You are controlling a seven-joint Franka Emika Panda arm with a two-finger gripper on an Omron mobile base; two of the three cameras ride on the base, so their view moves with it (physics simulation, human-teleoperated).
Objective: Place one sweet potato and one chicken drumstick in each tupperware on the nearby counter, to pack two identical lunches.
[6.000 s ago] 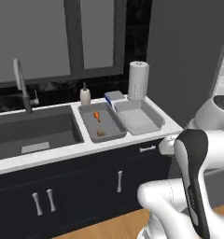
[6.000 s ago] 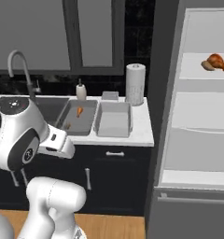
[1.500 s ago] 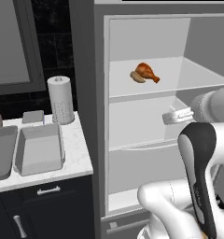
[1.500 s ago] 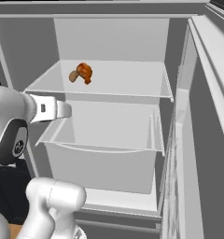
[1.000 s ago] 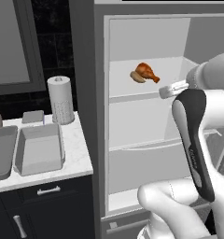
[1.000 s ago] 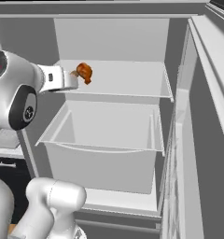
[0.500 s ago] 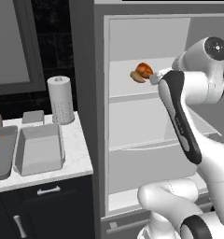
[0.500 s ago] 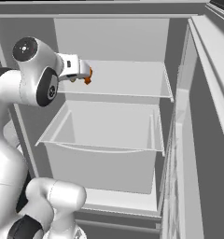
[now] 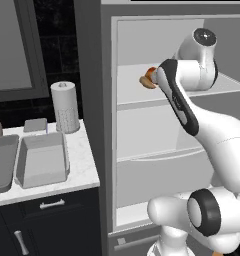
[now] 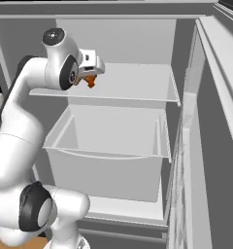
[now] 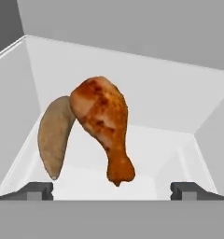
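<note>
Hand spread wide, holding nothing, reaching into fridge toward chicken drumstick | drumstick lying on upper fridge shelf touching sweet potato | empty tupperware waiting on counter for both

We find no readable text, labels, brands, numbers or signs in any view.
</note>
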